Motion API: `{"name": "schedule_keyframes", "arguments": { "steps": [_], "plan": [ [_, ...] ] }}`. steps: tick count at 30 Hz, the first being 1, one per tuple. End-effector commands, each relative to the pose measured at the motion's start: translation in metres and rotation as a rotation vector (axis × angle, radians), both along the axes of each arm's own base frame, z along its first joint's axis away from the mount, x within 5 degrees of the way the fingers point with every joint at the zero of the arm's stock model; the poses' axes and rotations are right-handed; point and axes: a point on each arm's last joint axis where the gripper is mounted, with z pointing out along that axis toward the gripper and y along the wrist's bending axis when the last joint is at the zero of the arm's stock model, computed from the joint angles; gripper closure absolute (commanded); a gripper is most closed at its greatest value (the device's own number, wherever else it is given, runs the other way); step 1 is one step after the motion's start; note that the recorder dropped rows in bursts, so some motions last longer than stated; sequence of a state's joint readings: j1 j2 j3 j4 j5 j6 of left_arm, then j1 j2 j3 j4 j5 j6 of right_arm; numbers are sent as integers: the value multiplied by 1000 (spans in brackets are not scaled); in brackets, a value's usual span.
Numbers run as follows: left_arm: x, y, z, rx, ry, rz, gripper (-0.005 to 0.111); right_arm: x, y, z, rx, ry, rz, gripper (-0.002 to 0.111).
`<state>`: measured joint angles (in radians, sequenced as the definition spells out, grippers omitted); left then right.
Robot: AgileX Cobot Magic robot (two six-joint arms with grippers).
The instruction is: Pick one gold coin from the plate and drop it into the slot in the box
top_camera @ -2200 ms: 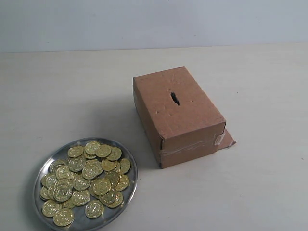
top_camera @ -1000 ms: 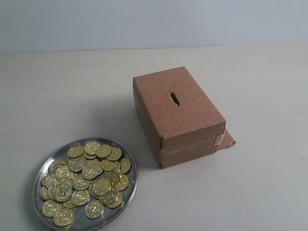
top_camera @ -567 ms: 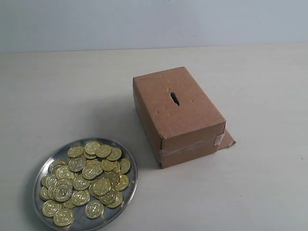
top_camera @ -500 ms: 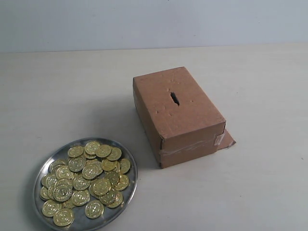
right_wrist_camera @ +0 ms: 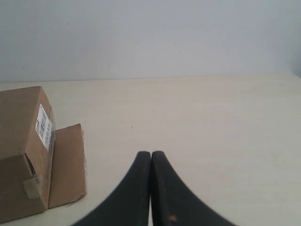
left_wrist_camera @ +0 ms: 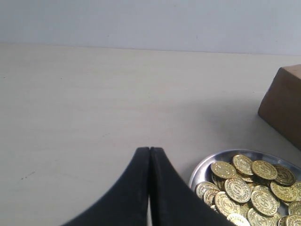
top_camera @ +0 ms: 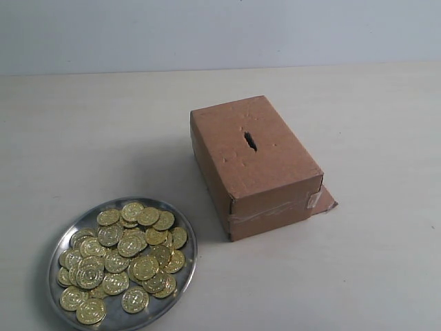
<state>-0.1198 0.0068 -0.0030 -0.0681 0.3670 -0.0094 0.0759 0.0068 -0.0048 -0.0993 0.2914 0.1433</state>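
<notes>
- The left gripper point(left_wrist_camera: 149, 151) is held with jaws pressed together, apparently empty; the plate point(left_wrist_camera: 207, 162) of gold coins point(left_wrist_camera: 244, 186) lies just beside them.
- The right gripper point(right_wrist_camera: 151, 155) is likewise closed, with the box point(right_wrist_camera: 21, 141) apart from it.
- The plate is seen at 7 o'clock from the box slot point(top_camera: 250, 141).

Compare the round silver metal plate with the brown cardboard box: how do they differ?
The round silver metal plate is low, shiny and open; the brown cardboard box is taller, matte and closed but for a dark slot. The plate holds gold coins; the box top bears none. Both rest on the pale table.
</notes>
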Motion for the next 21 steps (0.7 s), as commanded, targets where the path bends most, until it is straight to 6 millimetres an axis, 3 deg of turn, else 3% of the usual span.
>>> {"name": "schedule_keyframes", "arguments": {
  "steps": [1,21],
  "plan": [
    [0,0,0,1,-14,2,107,0,0,-1,-14,-4,-4,108],
    [0,0,0,1,-14,2,107,-1,2,-3,-45,13,28,108]
  ]
}}
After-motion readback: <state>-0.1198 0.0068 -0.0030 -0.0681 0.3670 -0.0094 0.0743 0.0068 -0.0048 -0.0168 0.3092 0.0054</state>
